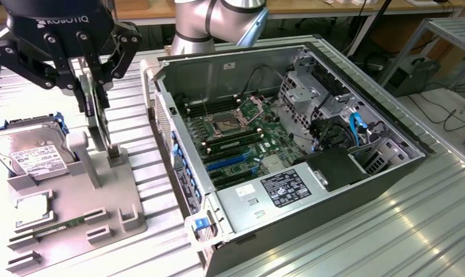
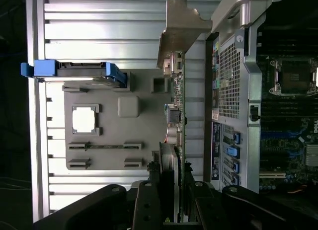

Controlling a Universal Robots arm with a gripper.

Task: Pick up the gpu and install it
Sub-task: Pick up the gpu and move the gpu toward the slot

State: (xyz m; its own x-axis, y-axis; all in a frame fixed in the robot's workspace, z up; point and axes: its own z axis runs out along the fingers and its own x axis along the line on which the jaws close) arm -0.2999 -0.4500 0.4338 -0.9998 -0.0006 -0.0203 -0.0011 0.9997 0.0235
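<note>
**Exterior view.** Upper left of the frame: black jaws closed narrowly on the gpu (image 1: 96, 115), fingers (image 1: 123, 49) pressed against both flat faces. Card held on edge and upright, long side vertical, lower end at or just above a slotted post of the grey holder tray (image 1: 109, 196); contact between the two not discernible. On the tray, left of the card: silver hard drive (image 1: 32, 154) with white label, propped at a tilt in a blue-cornered cradle. Below it: square processor chip (image 1: 32, 208), then narrow green memory stick (image 1: 59, 226) lying in a slot. Centre of the frame: open computer case (image 1: 216, 75), side panel off, motherboard (image 1: 240, 130) exposed. Top centre, behind the case: grey robot arm (image 1: 211, 23). All carried on a ribbed metal surface (image 1: 417, 225).

**Wrist view.** Seen along the card's edge: gpu (image 2: 180, 106) clamped between dark fingers (image 2: 149, 205), silvery bracket (image 2: 181, 34) at the end far from the jaws. Located between holder tray (image 2: 144, 133) and computer case (image 2: 231, 91), beside the case's perforated rear panel. Seated in the tray: hard drive (image 2: 74, 73), processor chip (image 2: 83, 119) and memory stick (image 2: 102, 146). Inside the case: motherboard (image 2: 290, 86).
</note>
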